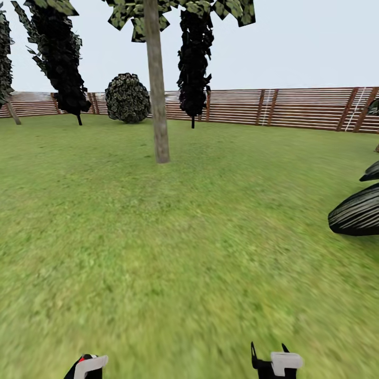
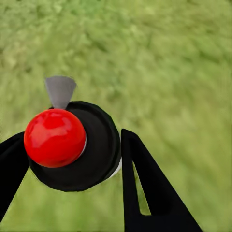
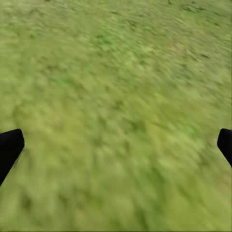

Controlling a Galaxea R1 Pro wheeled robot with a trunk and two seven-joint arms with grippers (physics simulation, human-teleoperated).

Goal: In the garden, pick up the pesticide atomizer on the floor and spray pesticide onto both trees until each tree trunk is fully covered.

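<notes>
The pesticide atomizer (image 2: pixel 55 137) sits between the black fingers of my left gripper (image 2: pixel 67 150), which is shut on it; I see its dark round top, red dot and small grey nozzle. In the head view only a sliver of the atomizer (image 1: pixel 80 361) shows at the left gripper (image 1: pixel 87 368), at the bottom edge. My right gripper (image 1: pixel 268 350) is open over bare grass, its fingertips (image 3: pixel 9 145) far apart. One tree (image 1: pixel 152 10) stands ahead, a little left of centre, its grey-brown tree trunk (image 1: pixel 157 95) several metres away across the lawn.
Grass (image 1: pixel 189 252) stretches from me to the trunk. Broad dark leaves of a shrub (image 1: pixel 358 213) reach in at the right. Behind stand a round bush (image 1: pixel 128 98), two dark narrow trees (image 1: pixel 193 63) and a brown slatted fence (image 1: pixel 295 108).
</notes>
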